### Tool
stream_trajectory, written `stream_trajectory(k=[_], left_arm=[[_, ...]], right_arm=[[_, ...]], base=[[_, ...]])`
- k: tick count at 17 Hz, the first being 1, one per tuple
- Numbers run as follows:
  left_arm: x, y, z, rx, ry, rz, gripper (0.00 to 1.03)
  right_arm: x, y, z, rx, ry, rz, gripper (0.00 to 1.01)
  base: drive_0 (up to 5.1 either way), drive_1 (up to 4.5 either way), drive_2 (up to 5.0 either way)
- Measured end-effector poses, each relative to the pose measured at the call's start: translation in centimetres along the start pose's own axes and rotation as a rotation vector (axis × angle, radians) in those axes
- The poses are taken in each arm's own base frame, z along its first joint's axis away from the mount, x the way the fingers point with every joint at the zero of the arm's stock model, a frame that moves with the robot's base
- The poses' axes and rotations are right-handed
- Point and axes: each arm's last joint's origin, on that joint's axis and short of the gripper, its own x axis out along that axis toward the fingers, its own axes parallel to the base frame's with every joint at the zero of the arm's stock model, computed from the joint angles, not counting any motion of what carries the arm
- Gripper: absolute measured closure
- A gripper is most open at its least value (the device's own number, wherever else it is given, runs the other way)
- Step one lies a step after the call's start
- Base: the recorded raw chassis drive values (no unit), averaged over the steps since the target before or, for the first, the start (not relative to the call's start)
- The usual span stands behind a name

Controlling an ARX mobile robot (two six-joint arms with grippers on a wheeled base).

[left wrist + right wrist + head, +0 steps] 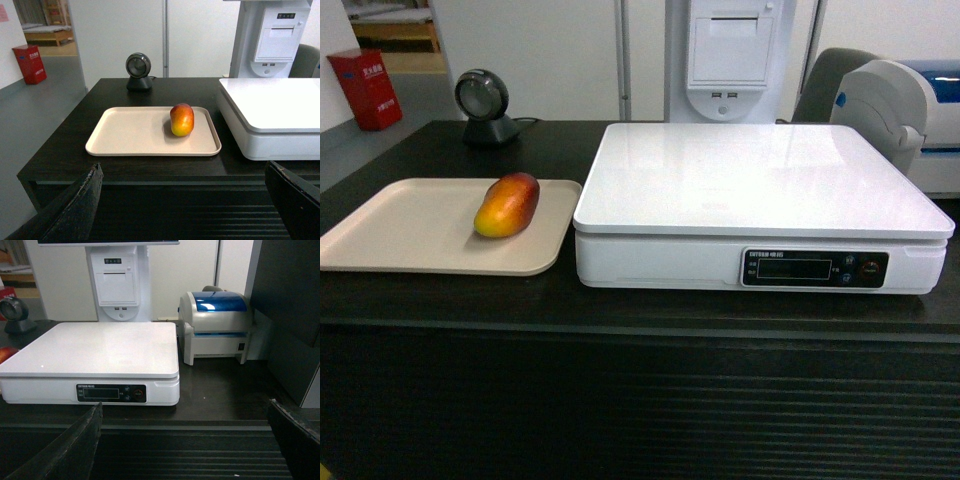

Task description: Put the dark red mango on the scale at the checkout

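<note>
The dark red mango (507,204) lies on a beige tray (400,225) on the left of the dark checkout counter (640,310); the left wrist view shows the mango (182,119) end-on at the tray's right side. The white scale (760,180) stands to the tray's right with nothing on its platform; its display strip (111,393) faces me. My left gripper (182,202) is open, low in front of the counter's ribbed face, short of the tray (130,135). My right gripper (185,440) is open too, before the counter to the right of the scale (95,347). Neither gripper shows in the head view.
A round black barcode scanner (483,105) stands behind the tray. A white receipt kiosk (732,55) rises behind the scale. A grey-and-blue label printer (216,326) sits right of the scale, with a dark panel (290,315) beyond. A red box (365,88) is on the floor far left.
</note>
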Motion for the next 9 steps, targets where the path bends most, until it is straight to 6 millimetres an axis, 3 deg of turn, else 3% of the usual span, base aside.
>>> stream_trajectory(k=[7, 9], left_arm=[[0.0, 0.0, 0.0, 0.0, 0.0, 0.0, 0.05], [0.71, -0.43, 0.46, 0.003, 0.236, 0.159, 0.05]], right_arm=[[0.0, 0.0, 0.0, 0.0, 0.0, 0.0, 0.03], [0.0, 0.0, 0.0, 0.0, 0.0, 0.001, 0.03]], base=[[0.0, 0.0, 0.0], [0.0, 0.0, 0.0]])
